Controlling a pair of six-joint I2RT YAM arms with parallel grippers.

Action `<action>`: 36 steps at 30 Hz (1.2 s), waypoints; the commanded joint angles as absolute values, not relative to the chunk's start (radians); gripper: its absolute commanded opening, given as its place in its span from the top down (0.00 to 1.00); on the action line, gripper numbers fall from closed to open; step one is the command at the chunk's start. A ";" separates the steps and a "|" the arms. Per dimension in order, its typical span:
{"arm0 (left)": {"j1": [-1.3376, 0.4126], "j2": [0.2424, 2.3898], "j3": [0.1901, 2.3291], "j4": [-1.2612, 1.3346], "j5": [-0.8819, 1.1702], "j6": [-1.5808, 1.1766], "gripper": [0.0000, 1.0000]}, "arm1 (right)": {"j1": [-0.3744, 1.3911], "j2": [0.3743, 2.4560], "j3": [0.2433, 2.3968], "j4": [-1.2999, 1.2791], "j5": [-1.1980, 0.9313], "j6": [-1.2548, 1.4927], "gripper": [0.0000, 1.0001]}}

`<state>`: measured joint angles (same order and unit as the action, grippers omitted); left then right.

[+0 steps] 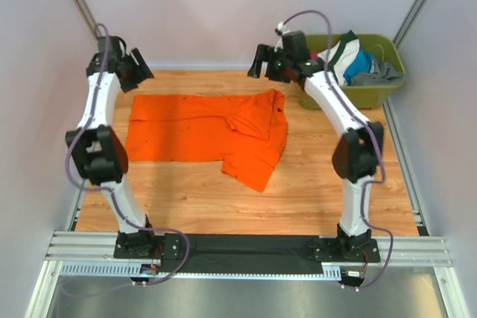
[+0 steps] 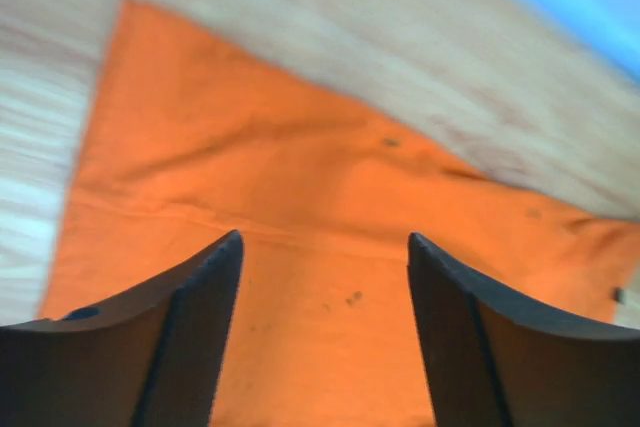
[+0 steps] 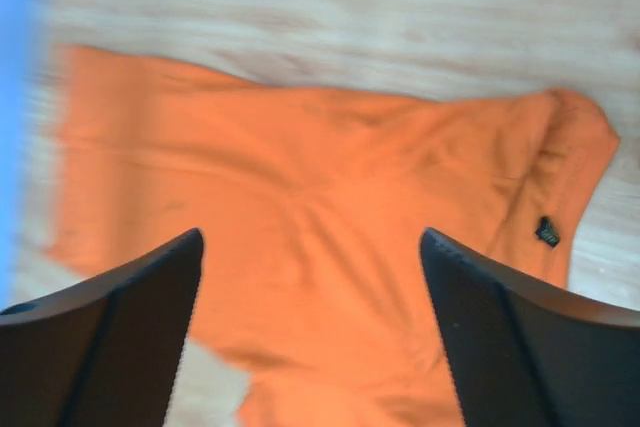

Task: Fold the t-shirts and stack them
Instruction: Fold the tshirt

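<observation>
An orange t-shirt (image 1: 201, 130) lies on the wooden table, its top part folded down over itself, one sleeve end sticking out toward the front right. My left gripper (image 1: 140, 65) hovers above the shirt's far left corner, open, nothing between its fingers; its wrist view looks down on the orange t-shirt (image 2: 300, 197) past the left gripper (image 2: 325, 239). My right gripper (image 1: 261, 62) hangs above the far right of the shirt, open and empty. In the right wrist view the orange t-shirt (image 3: 330, 207) with its dark label (image 3: 546, 232) lies below the right gripper (image 3: 312, 235).
An olive-green tub (image 1: 358, 93) holding several other crumpled garments (image 1: 356, 63) stands at the back right, just beside the right arm. White walls close in the table on three sides. Bare wood (image 1: 223, 199) lies in front of the shirt.
</observation>
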<state>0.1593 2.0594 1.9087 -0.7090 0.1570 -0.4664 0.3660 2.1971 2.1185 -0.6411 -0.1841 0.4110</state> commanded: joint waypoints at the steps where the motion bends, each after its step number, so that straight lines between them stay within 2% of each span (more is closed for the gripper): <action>1: 0.164 1.737 1.812 -0.682 0.115 -0.466 0.23 | 0.390 1.847 1.978 -0.488 -0.268 0.409 0.06; 2: 0.164 1.645 1.774 -0.690 0.092 -0.477 0.22 | 0.396 1.748 1.863 -0.470 -0.267 0.422 0.00; 5: 0.164 1.469 1.582 -0.710 0.077 -0.526 0.22 | 0.400 1.578 1.677 -0.477 -0.249 0.492 0.00; 6: 0.164 1.426 1.528 -0.725 0.060 -0.543 0.22 | 0.402 1.537 1.540 -0.485 -0.227 0.508 0.00; 8: 0.166 1.296 1.372 -0.736 0.003 -0.583 0.22 | 0.403 1.429 1.404 -0.506 -0.190 0.555 0.00; 10: 0.178 1.215 1.243 -0.782 -0.108 -0.632 0.22 | 0.403 1.367 1.220 -0.525 -0.155 0.581 0.00; 14: 0.259 1.037 1.047 -0.830 -0.120 -0.742 0.22 | 0.405 1.255 1.001 -0.557 -0.158 0.643 0.02; 17: 0.348 0.997 0.931 -0.827 -0.095 -0.756 0.24 | 0.429 1.215 0.862 -0.516 -0.189 0.701 0.06; 24: 0.420 1.116 0.839 -0.660 -0.049 -0.788 0.29 | 0.523 1.255 0.756 -0.459 -0.123 0.825 0.07; 29: 0.463 1.305 0.864 -0.572 -0.055 -0.796 0.35 | 0.583 1.310 0.733 -0.376 -0.098 0.917 0.13; 36: 0.494 1.433 0.879 -0.465 -0.060 -0.802 0.45 | 0.606 1.368 0.697 -0.262 -0.101 0.985 0.20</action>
<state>0.4862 1.4120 0.8410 -0.5571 -0.0578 -0.7826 0.5987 1.3560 0.7162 -0.3649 -0.1268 0.9207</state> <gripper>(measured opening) 0.566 0.811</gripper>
